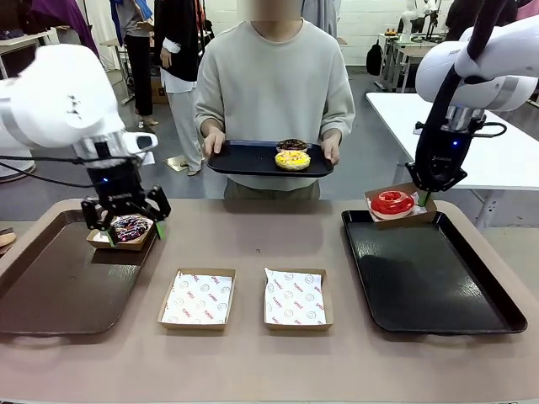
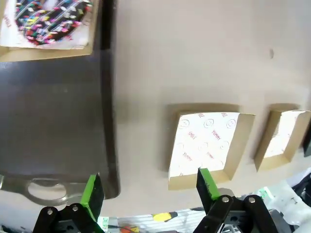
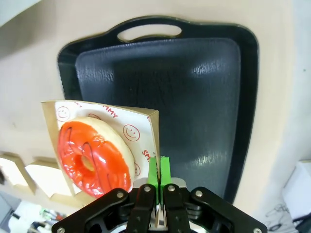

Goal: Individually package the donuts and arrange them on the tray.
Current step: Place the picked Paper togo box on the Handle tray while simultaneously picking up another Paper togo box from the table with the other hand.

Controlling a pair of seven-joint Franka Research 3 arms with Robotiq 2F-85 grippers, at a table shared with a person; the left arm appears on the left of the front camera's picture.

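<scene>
You have a left box (image 1: 197, 299) and a right box (image 1: 295, 298), cardboard lined with printed paper, side by side near the front edge of the table (image 1: 261, 240). A brown tray (image 1: 50, 295) lies along its left edge, a black tray (image 1: 429, 282) along its right.

2 white arms (image 1: 59, 97); black fingers (image 2: 218, 212), green pads (image 2: 91, 194); black cables (image 1: 42, 158).

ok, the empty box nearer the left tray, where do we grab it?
Pinch the empty box by its left side wall from above, one finger inside, one outside; that wall faces the open left hand. It is shallow, lies flat and is paper-lined, so probably only the upright walls give a hold. The right hand holds the loaded box, with the red donut, by a wall likewise.
</scene>
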